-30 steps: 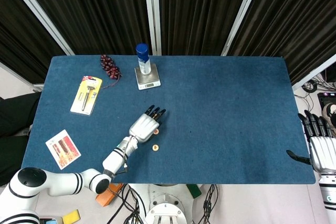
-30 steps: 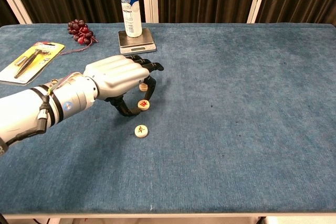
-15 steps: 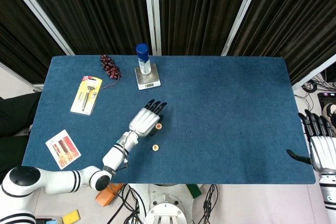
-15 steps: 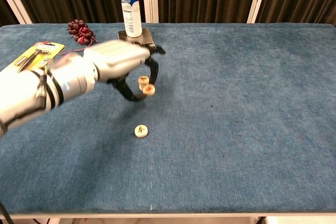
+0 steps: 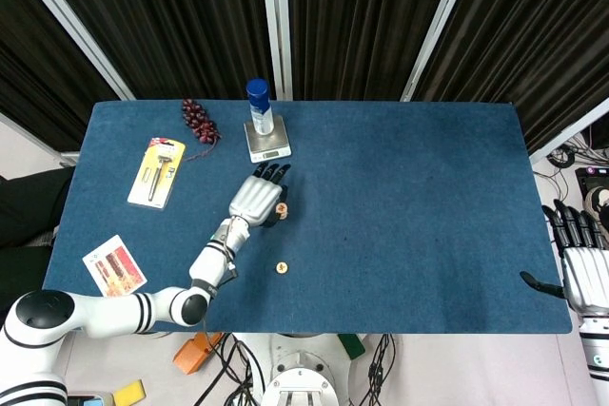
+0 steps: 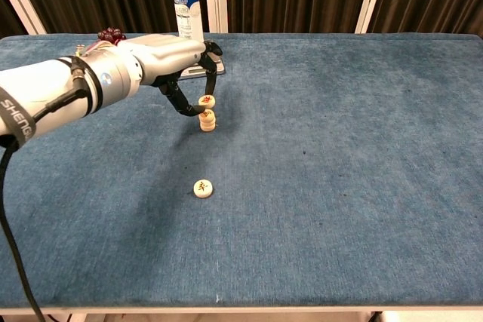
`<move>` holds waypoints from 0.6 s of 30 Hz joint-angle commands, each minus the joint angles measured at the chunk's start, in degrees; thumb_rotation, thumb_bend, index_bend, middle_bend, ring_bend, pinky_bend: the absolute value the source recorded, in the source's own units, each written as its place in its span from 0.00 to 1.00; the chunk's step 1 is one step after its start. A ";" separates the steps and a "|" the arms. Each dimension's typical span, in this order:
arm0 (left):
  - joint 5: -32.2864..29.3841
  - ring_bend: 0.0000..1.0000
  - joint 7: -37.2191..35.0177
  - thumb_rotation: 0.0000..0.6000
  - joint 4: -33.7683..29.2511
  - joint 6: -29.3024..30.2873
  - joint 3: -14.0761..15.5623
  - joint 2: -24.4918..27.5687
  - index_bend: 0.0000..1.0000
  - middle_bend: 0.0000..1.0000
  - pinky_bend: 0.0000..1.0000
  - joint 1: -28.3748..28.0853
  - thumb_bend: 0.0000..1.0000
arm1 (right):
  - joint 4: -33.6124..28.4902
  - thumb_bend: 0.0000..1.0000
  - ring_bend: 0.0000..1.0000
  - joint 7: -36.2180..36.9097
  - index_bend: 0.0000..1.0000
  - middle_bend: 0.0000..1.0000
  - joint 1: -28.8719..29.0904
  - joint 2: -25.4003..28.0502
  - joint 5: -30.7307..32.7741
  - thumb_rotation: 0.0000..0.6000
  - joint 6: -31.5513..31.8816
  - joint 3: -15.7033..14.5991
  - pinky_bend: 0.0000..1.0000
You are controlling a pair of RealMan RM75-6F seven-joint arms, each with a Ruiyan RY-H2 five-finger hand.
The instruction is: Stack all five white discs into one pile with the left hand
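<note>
Disc pinched in left hand, just above the pile.

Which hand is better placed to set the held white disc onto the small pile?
Left. The left hand already holds a white disc just above the small pile of white discs. The right hand sits off the right edge of the blue table, away from any disc.

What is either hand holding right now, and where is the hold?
The left hand pinches one white disc by its edge, above the pile. The right hand holds nothing.
</note>
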 commanded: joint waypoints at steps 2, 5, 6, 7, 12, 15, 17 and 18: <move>-1.00 0.00 0.44 1.00 0.48 0.21 0.59 -0.41 0.51 0.00 0.00 -0.52 0.40 | 0.05 0.13 0.00 -0.10 0.00 0.00 0.11 -0.05 0.02 1.00 -0.16 0.04 0.00; -1.18 0.00 0.43 1.00 0.66 0.44 0.91 -0.70 0.50 0.00 0.00 -0.76 0.39 | 0.07 0.13 0.00 -0.05 0.00 0.00 0.20 -0.11 -0.03 1.00 -0.26 0.05 0.00; -1.21 0.00 0.54 1.00 0.74 0.52 1.09 -0.82 0.50 0.00 0.00 -0.91 0.39 | 0.09 0.13 0.00 -0.08 0.00 0.00 0.21 -0.13 -0.02 1.00 -0.27 0.06 0.00; -1.18 0.00 0.67 1.00 0.85 0.59 1.23 -0.92 0.50 0.00 0.00 -1.05 0.39 | 0.09 0.13 0.00 -0.08 0.00 0.00 0.20 -0.13 0.01 1.00 -0.27 0.07 0.00; -1.52 0.00 1.42 1.00 1.82 1.14 1.59 -1.62 0.49 0.00 0.00 -1.76 0.39 | 0.17 0.13 0.00 0.06 0.00 0.00 0.10 -0.13 0.12 1.00 -0.20 0.08 0.00; -1.91 0.00 1.56 1.00 2.06 1.25 1.73 -1.74 0.49 0.00 0.00 -1.97 0.39 | 0.20 0.13 0.00 0.12 0.00 0.00 0.00 -0.10 0.19 1.00 -0.10 0.09 0.00; -2.09 0.00 1.68 1.00 2.08 1.33 1.87 -1.71 0.49 0.00 0.00 -2.06 0.39 | 0.21 0.13 0.00 0.18 0.00 0.00 -0.02 -0.11 0.18 1.00 -0.08 0.09 0.00; -2.15 0.00 1.75 1.00 2.11 1.43 1.95 -1.70 0.49 0.00 0.00 -2.11 0.39 | 0.21 0.13 0.00 0.17 0.00 0.00 0.00 -0.11 0.17 1.00 -0.09 0.10 0.00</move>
